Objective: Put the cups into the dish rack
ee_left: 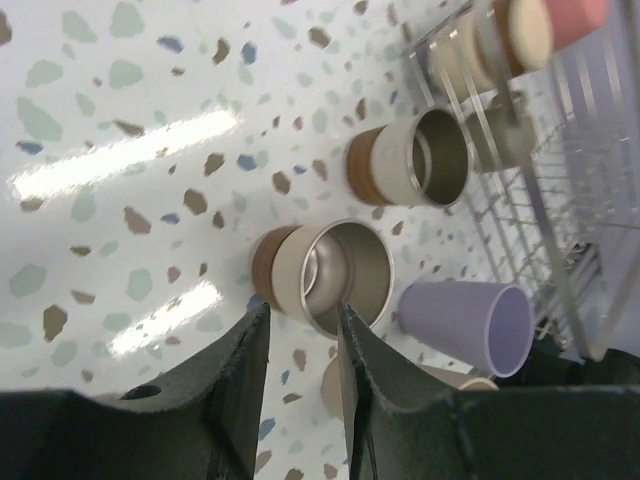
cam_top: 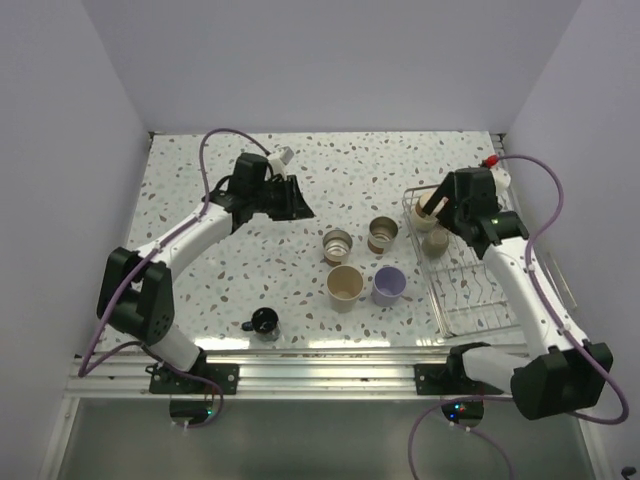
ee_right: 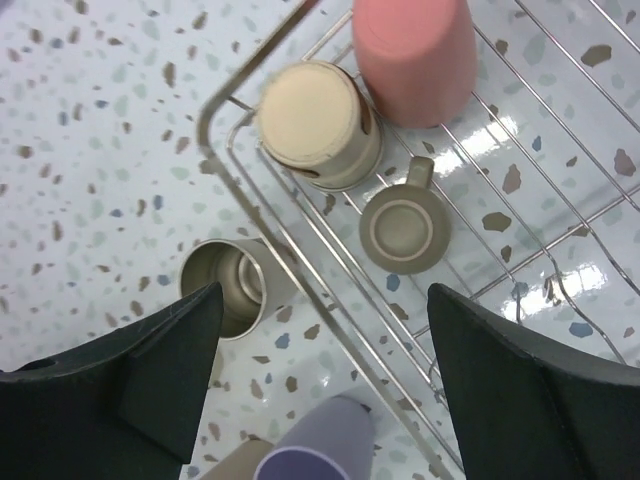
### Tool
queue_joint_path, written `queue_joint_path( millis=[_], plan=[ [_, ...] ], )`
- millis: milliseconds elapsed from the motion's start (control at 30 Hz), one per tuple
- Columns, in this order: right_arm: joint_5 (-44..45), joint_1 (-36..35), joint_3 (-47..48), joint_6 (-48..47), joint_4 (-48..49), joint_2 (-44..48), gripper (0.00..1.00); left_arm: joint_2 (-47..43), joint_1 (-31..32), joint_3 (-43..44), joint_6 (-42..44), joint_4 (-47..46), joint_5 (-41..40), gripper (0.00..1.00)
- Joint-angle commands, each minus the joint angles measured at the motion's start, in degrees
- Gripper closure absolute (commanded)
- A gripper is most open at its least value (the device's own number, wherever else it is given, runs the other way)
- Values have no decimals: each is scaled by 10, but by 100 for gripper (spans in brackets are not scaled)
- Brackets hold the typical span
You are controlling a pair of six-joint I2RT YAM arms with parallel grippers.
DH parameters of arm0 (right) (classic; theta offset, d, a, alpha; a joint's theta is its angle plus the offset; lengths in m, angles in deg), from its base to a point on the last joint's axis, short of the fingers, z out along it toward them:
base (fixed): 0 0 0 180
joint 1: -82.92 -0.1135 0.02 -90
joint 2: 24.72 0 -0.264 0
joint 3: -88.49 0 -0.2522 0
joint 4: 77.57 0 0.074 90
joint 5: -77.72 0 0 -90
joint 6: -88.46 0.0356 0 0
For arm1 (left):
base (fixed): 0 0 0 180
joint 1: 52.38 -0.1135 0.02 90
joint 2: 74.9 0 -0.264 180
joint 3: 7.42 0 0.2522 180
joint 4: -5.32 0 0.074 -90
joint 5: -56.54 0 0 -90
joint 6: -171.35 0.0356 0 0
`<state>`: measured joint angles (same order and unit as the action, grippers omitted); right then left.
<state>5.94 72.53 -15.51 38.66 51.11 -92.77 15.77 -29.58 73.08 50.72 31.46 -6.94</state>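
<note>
Speckled table [cam_top: 200,170] carries five cups [cam_top: 344,285], dish rack [cam_top: 470,292].

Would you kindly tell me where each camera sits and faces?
Top external: above, behind the bases, looking down on the table; both arms show.
Left wrist: faces past the left tool toward the lavender cup and dish rack.
Right wrist: over the rack, looks down on the pink cup; right tool frames it.
All share the lavender cup and rack.

Seemingly free dish rack [cam_top: 470,292] past corner cups [cam_top: 434,240]
</note>
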Motion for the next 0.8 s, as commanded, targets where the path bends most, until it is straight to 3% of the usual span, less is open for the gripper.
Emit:
queue_joint_path(
  millis=[0, 167, 233, 467, 767],
  plan=[
    [-31, -1, 67, -7, -49, 50, 14, 18, 29, 53, 60, 139, -105, 63],
    [-64, -2, 116, -2, -122, 86, 12, -14, 55, 95, 63, 300, -263, 61],
    [-78, -1, 118, -2, -134, 100, 12, -45, 58, 77, 51, 352, -278, 59],
    [-89, -2, 124, -12, -161, 114, 10, -186, 76, -5, 8, 437, -242, 55],
    [-129, -1, 91, -8, -125, 114, 10, -295, 156, -107, -77, 447, -205, 53]
  ],
)
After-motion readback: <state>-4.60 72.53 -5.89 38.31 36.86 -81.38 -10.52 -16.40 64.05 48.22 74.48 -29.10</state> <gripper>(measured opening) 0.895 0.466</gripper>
